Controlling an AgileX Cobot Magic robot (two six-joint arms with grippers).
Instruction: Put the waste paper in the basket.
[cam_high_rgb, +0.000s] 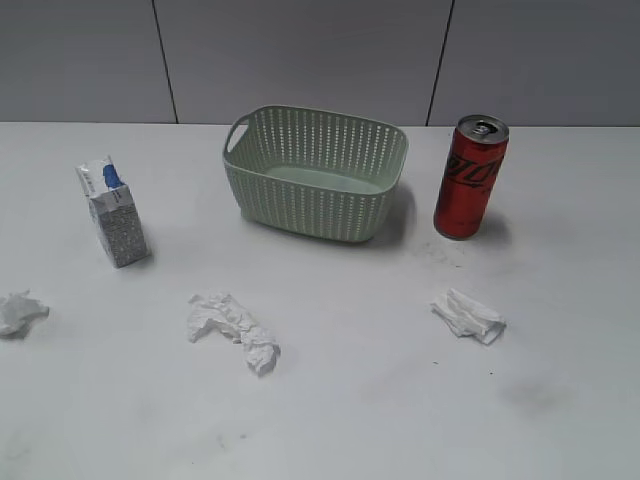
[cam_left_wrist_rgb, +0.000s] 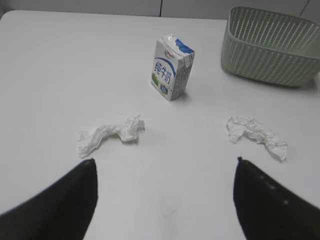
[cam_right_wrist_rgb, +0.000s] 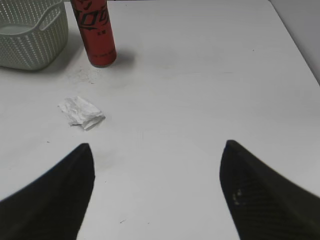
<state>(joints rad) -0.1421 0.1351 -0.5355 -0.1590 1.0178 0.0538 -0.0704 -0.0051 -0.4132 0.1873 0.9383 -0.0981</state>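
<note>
The left gripper (cam_left_wrist_rgb: 165, 200) hangs open over the white table (cam_high_rgb: 400, 420), its two dark fingers (cam_left_wrist_rgb: 55, 205) spread wide with nothing between them. Just ahead of its left finger lies a long, stringy wad (cam_left_wrist_rgb: 111, 134); ahead of its right finger lies a second wad (cam_left_wrist_rgb: 256, 136), touching neither finger. Farther out, roughly on the gripper's centre line, a milk carton (cam_left_wrist_rgb: 171, 67) stands upright, and beyond it to the right sits the green basket (cam_left_wrist_rgb: 272, 47), well apart from both wads. The right gripper (cam_right_wrist_rgb: 157, 195) is likewise open and holds nothing. A small wad (cam_right_wrist_rgb: 81, 112) rests ahead of it and to the left, near its left finger but clear of it. Beyond that wad a red can (cam_right_wrist_rgb: 95, 32) stands upright, with the basket's handle end just to the can's left at the far corner of that view. From outside, neither arm shows; the basket (cam_high_rgb: 318, 172) appears empty, with all three wads on the table in front of it: one at the far left edge (cam_high_rgb: 20, 312), one before the basket (cam_high_rgb: 235, 328), one below the can (cam_high_rgb: 468, 315).
</note>
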